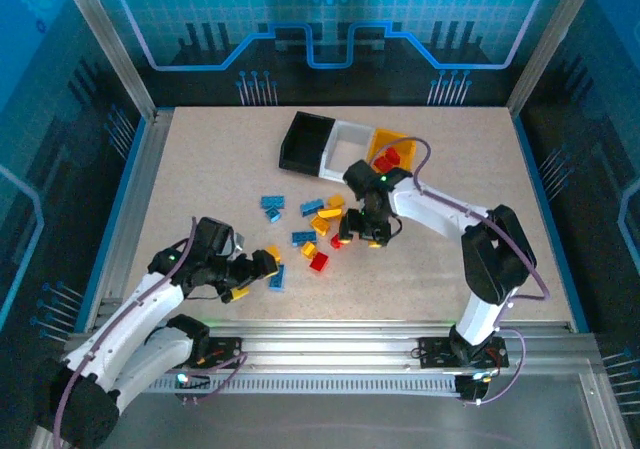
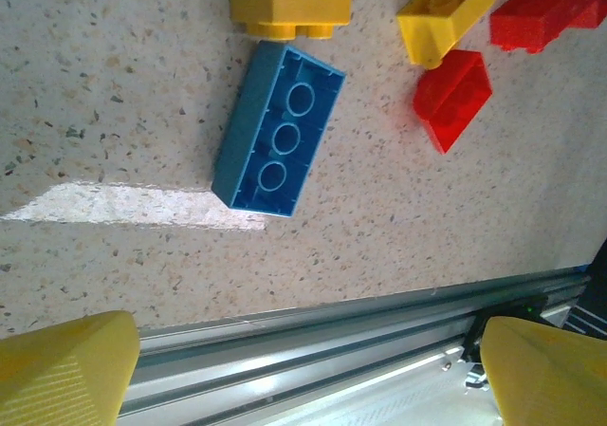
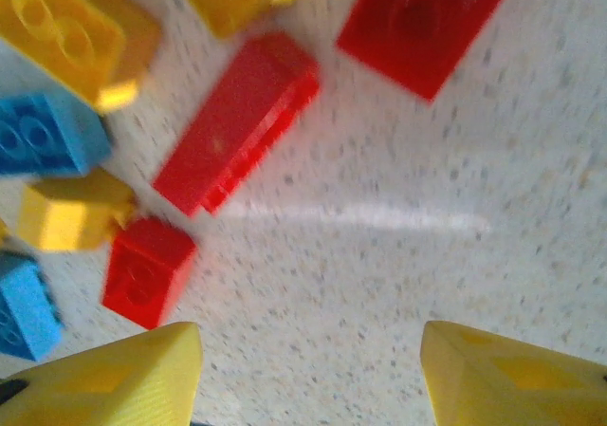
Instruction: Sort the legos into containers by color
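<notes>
At the near left of the table [image 1: 200, 169], the left gripper [image 1: 254, 275] sits low, jaws spread wide and holding nothing. Just ahead of its yellow fingers [image 2: 66, 369] a blue brick [image 2: 279, 129] lies hollow side up. Mid-table, the loose legos [image 1: 303, 237] lie scattered in blue, yellow and red. The right gripper [image 1: 361, 239] hangs over their right edge, jaws also apart and empty, a long red brick [image 3: 237, 122] before it. Behind, the containers [image 1: 348, 134] stand in a row: black, white, then yellow-orange with red pieces inside.
</notes>
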